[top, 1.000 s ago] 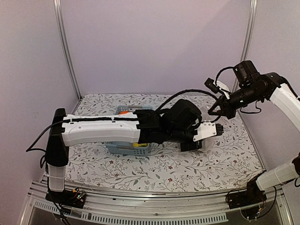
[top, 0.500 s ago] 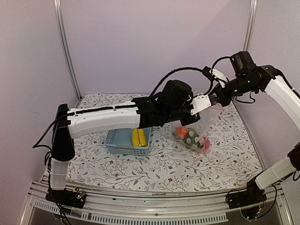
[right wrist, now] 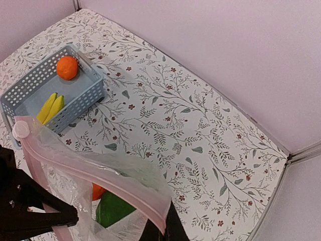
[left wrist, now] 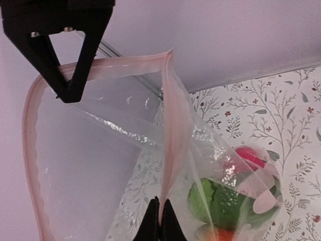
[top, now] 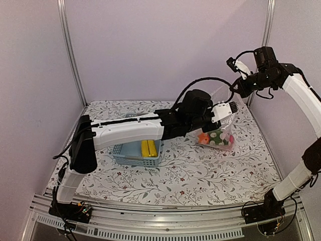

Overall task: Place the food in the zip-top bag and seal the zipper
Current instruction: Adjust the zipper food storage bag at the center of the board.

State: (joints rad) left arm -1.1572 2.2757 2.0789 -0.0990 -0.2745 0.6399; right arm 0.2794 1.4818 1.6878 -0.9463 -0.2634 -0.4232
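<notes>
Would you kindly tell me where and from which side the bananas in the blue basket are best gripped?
Probably across the middle of the bananas, with the end effector coming straight down. They lie flat, side by side on the floor of the basket, whose walls block any sideways approach.

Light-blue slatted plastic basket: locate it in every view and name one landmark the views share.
Top external: the light-blue slatted plastic basket is left of centre, with yellow toy bananas inside.
Left wrist: not in it.
Right wrist: the basket is upper left, holding the bananas and a round orange toy fruit.
Shared landmark: the clear zip-top bag with a pink zipper strip, in all three views.
</notes>
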